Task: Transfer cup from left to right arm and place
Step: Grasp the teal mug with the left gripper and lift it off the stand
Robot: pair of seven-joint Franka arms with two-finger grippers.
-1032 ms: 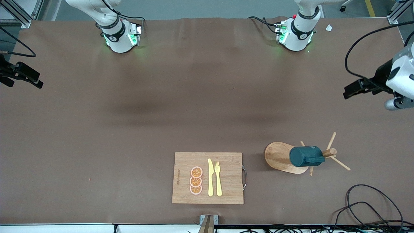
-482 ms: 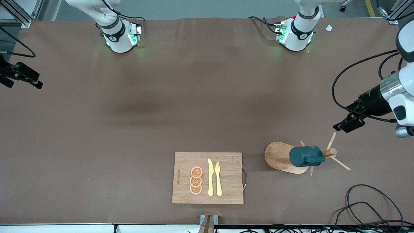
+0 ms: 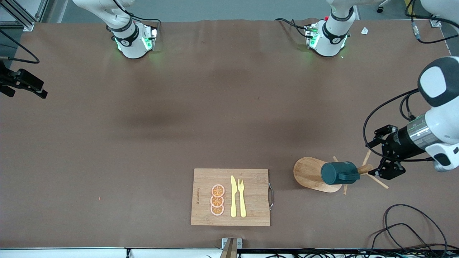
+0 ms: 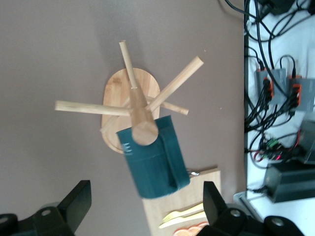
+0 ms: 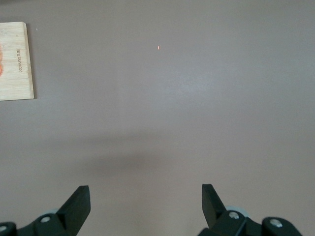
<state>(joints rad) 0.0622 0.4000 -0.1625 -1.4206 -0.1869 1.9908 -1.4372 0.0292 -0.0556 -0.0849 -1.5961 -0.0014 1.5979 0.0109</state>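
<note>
We see the right gripper [image 5: 146, 209] parked at the right arm's end of the table, over bare table [image 3: 107, 143], fingers spread wide and empty; that arm waits. Mid-table sits a cutting board [image 3: 204, 215] with orange slices [image 3: 217, 200], knife [image 3: 233, 196] and fork [image 3: 242, 197]. Toward the left arm's end the cup [image 3: 335, 173] hangs sideways on the wooden peg stand [image 3: 310, 172], bottom toward the board, long axis along the table. Left gripper [image 3: 382, 154] hovers just over the stand's pegs, fingers wide apart, holding nothing. We judge the left arm far closer; the cup lies just ahead of its fingers.
</note>
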